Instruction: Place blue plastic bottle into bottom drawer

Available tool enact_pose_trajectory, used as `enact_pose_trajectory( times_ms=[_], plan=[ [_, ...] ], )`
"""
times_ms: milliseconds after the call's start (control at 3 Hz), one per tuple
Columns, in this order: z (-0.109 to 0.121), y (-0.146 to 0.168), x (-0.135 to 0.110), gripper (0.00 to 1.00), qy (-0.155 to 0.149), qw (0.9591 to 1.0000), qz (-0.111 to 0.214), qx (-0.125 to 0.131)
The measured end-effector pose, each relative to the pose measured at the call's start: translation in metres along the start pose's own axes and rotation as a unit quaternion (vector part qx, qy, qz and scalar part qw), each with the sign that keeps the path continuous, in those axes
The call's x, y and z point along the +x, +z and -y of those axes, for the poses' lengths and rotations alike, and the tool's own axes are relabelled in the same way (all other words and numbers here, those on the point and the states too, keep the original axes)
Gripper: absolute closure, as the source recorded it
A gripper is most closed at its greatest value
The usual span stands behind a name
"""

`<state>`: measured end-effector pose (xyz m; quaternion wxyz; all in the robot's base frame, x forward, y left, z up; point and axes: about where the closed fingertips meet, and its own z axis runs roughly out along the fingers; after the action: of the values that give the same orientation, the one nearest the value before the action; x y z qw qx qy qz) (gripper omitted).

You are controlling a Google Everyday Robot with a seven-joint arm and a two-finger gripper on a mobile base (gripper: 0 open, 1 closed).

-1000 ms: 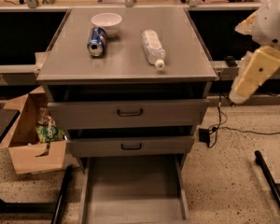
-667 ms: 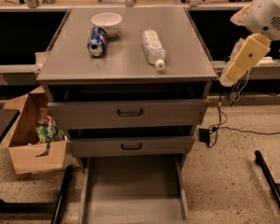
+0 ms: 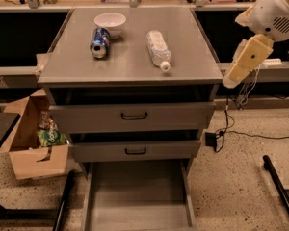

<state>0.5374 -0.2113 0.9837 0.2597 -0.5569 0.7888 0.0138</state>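
Note:
The blue plastic bottle lies on its side on the grey cabinet top, right of centre, its white cap pointing toward the front. The bottom drawer is pulled out at floor level, a wide shallow grey tray with nothing in it. My arm hangs in from the upper right, and the gripper is at its lower end, just off the right front corner of the cabinet top, to the right of the bottle and apart from it. It holds nothing that I can see.
A blue soda can lies left of the bottle, with a white bowl behind it. The two upper drawers are shut. A cardboard box stands on the floor at left. Cables and a black bar lie at right.
My arm has swung left, bringing the gripper closer to the cabinet's right front corner. The bottle, can and drawers have not moved.

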Motion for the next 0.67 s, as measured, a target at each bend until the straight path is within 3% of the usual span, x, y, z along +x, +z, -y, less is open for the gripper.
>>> enact_pose_trajectory(
  times_ms=[667],
  plan=[
    [0.072,0.048,-0.012,0.0,0.058,0.9973,0.036,0.027]
  ],
)
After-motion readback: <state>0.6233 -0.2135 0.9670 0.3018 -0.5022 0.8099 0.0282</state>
